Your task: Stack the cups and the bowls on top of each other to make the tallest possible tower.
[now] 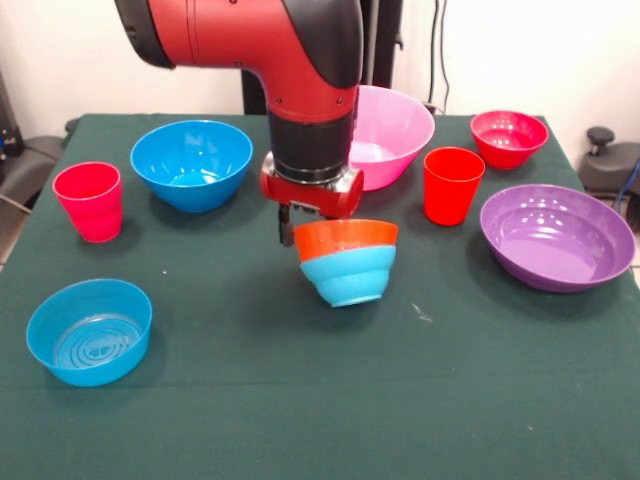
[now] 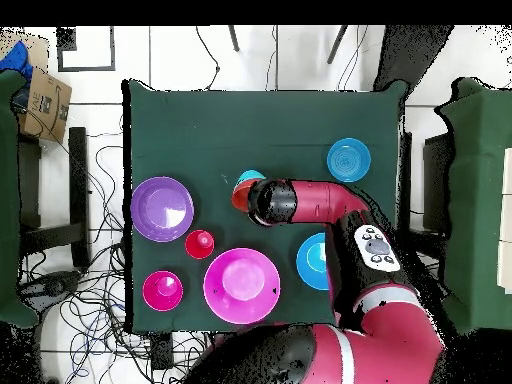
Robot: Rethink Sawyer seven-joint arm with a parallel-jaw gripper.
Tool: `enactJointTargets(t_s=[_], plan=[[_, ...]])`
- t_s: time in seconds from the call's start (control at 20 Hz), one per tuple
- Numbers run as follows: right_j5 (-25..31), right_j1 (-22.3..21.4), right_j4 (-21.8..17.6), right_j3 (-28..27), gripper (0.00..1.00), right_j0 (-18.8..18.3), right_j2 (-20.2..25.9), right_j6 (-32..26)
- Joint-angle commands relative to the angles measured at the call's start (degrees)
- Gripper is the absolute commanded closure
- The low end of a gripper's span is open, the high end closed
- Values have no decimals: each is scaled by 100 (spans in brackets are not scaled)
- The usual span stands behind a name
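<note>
You are looking at a table [image 1: 200,420] covered in dark green cloth, set against a plain white wall [image 1: 520,50]. From above, the floor [image 2: 300,60] around it is pale tile with dark grout lines, and loose black cables [image 2: 95,200] trail across it on one side. A cardboard box [image 2: 45,100] sits near one corner. Black cords [image 1: 438,50] hang down the wall behind the table, and lighting is even.

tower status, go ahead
Gripper at the rim of the orange bowl, open or shut unclear. Orange nested in light-blue bowl. Orange-red cup apart, nothing blocking.
</note>
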Motion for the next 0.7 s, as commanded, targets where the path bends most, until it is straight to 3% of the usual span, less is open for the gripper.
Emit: enactJointTargets(t_s=[0.05,0.3,0.7], plan=[[1155,-386,223,-257,0,203,210,-121],[1459,-478,281,-356,0,245,242,-85],[1286,-480,266,-366,0,393,132,170]])
